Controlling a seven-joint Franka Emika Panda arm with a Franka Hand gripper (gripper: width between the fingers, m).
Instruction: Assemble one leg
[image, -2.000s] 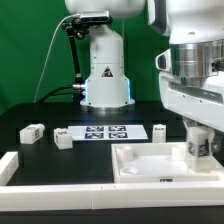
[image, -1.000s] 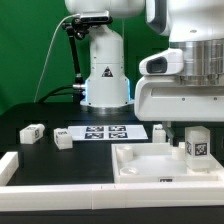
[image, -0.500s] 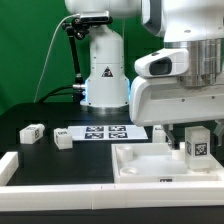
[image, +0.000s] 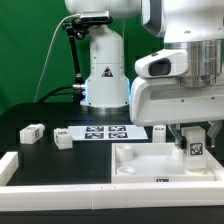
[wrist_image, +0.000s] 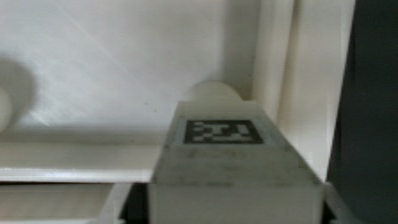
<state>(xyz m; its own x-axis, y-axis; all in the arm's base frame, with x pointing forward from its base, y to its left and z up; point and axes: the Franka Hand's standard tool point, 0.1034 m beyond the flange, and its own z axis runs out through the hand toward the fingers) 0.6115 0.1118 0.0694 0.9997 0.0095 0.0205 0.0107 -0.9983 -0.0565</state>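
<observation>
My gripper (image: 197, 142) is shut on a leg (image: 197, 150), a small white post with a black-and-white tag facing the camera. It holds the leg upright over the near right corner of the large white tray-like part (image: 140, 170). I cannot tell whether the leg's lower end touches the tray. In the wrist view the leg (wrist_image: 228, 160) fills the middle between the jaws. Its rounded end points at the tray's inner corner beside the raised rim (wrist_image: 294, 60).
Three more small white legs lie on the black table: two at the exterior view's left (image: 32, 132) (image: 63, 138) and one behind the tray (image: 160, 130). The marker board (image: 105, 131) lies in the middle. A white L-shaped fence (image: 10, 166) runs along the front.
The wrist has turned and moved slightly sideways. The leg has moved slightly sideways over the tray's near right corner, and its tag now faces the camera.
</observation>
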